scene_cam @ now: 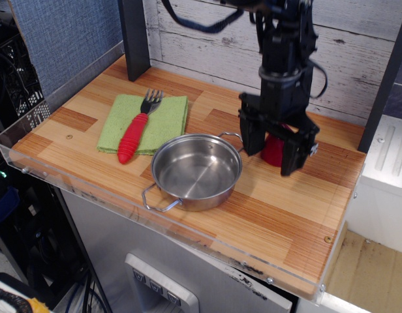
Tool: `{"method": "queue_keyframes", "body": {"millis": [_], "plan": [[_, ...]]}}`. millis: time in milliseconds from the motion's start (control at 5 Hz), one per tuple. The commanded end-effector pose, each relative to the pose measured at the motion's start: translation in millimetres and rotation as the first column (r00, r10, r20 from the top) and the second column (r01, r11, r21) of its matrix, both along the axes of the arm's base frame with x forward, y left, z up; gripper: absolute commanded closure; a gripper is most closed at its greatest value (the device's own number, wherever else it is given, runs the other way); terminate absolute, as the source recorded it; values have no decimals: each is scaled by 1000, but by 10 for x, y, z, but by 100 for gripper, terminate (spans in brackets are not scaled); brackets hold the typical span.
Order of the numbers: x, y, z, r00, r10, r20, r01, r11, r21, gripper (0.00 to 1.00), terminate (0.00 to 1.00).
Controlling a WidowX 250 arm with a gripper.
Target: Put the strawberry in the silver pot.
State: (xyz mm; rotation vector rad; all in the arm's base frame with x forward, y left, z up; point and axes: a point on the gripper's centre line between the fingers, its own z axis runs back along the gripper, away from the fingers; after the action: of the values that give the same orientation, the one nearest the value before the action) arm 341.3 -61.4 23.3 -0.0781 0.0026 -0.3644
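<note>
Strawberry [273, 150] sits on the wooden worktop [266, 202] just beside the silver pot [196, 172], on the side of the pot's far loop handle, and only a small patch of its dark red body shows. The black pincer [271, 151] stands over it, its two fingers [251, 135] reaching down in front of the fruit, so the fruit lies behind them. The jaws are spread in front of it; whether the pads touch the fruit cannot be told, since the pincer's own body hides most of it. The fruit's base appears to rest on the worktop.

The silver pot is upright and holds nothing, its shiny inside facing up. One wire handle points toward the strawberry and comes very near the nearer finger of the pincer; the other handle points toward the front edge of the worktop.

On the far side of the pot from the strawberry lies a green cloth [163, 120], flat on the wood and close to the pot's rim. A fork with a red handle [132, 137] rests across the cloth, its tines pointing toward the back wall. Behind the cloth, well apart from the pot, a dark upright post [134, 38] rises at the rear corner. A pale plank wall [201, 36] runs behind everything.
</note>
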Motion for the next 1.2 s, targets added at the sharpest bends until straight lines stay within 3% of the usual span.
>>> {"method": "queue_keyframes", "body": {"millis": [0,600,1000], "plan": [[52,31,96,999,8,41,-8,1000,4,0,0],[368,149,261,993,34,114,-39,998,44,0,0],[367,111,207,994,33,102,-36,999,25,0,0]]}}
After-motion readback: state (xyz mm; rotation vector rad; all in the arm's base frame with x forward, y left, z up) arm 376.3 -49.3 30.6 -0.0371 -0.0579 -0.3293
